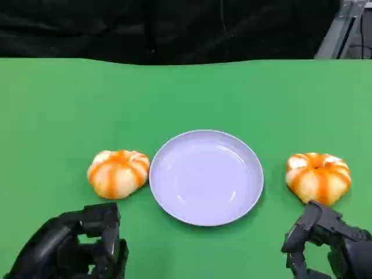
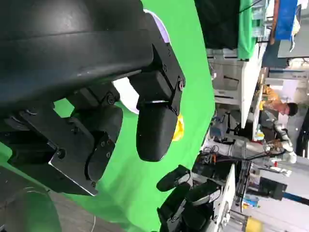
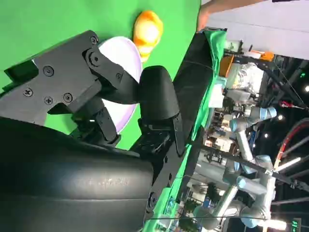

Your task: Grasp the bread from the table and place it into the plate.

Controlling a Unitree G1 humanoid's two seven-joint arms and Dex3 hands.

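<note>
Both robot hands hover low over the green table [image 1: 58, 104] on the near side of the plate [image 1: 206, 177], neither holding anything. To the plate's near left, the left hand [image 1: 81, 247] has its black fingers curled loosely inward around empty space, touching nothing. To the plate's near right, the right hand [image 1: 325, 241] has its fingers nearly closed and free, the foremost fingertip just short of the bread beside it; whether it touches the crust cannot be told from the head view.

Two orange-striped round breads lie on the cloth, one on each side of the plate. The left bread [image 1: 118, 172] sits just beside the plate's left rim, almost touching it. The right bread [image 1: 318, 177] lies farther from the rim, with a strip of bare green between them.

The pale lavender plate sits flat at the table's middle with nothing in it. Beyond the plate, a black curtain [image 1: 163, 29] backs the table's far edge.
</note>
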